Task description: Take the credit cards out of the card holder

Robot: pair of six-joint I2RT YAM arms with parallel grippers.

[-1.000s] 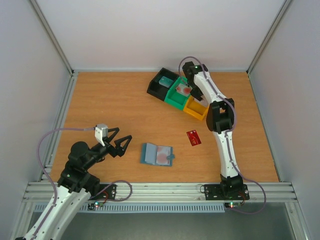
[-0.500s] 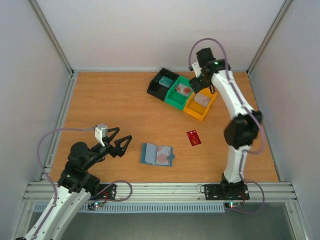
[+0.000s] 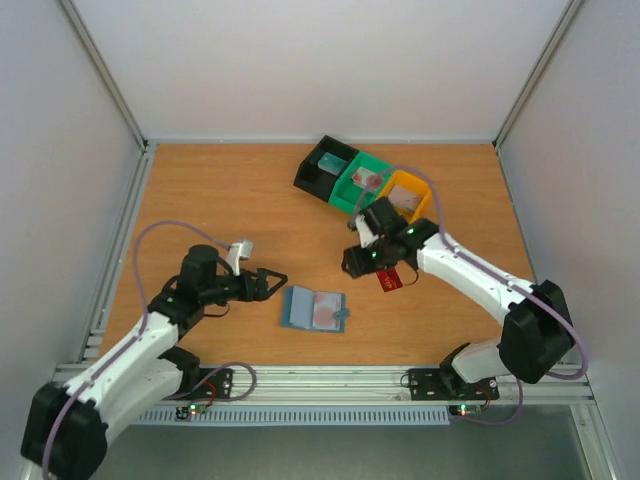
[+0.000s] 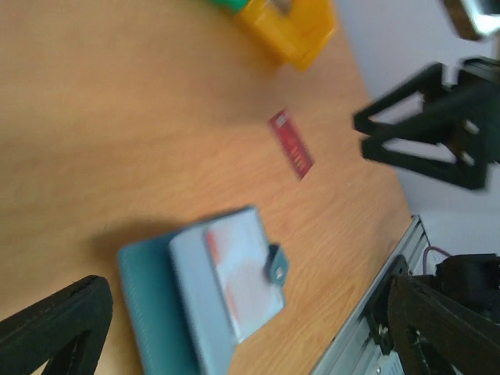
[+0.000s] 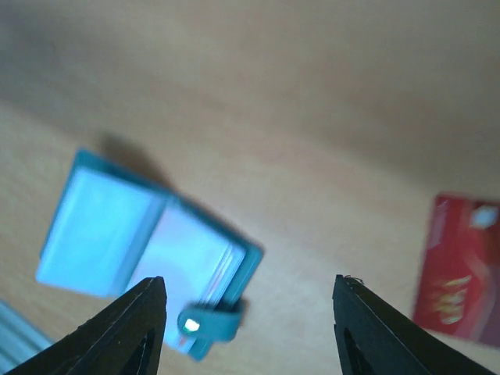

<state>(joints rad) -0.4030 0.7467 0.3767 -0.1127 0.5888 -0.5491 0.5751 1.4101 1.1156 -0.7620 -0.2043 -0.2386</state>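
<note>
The light blue card holder (image 3: pixel 312 308) lies open on the table, tab at its right edge, with a pale card marked red (image 3: pixel 325 312) in its pocket. A dark red card (image 3: pixel 388 277) lies to its right. My left gripper (image 3: pixel 270 283) is open, just left of the holder and above it. My right gripper (image 3: pixel 357 256) is open and empty, above the gap between holder and red card. The left wrist view shows the holder (image 4: pixel 211 297) between my open fingers (image 4: pixel 55 328), and the red card (image 4: pixel 291 145). The right wrist view shows the holder (image 5: pixel 141 242) and the red card (image 5: pixel 461 269).
Black (image 3: pixel 318 172), green (image 3: pixel 349 196) and orange (image 3: pixel 418 186) bins stand in a row at the back, each with a card inside. The orange bin also shows in the left wrist view (image 4: pixel 293 31). A metal rail (image 3: pixel 320 378) runs along the near edge.
My right arm has swung from the bins down to the table's middle, near the red card. My left gripper has moved right, close to the holder.
</note>
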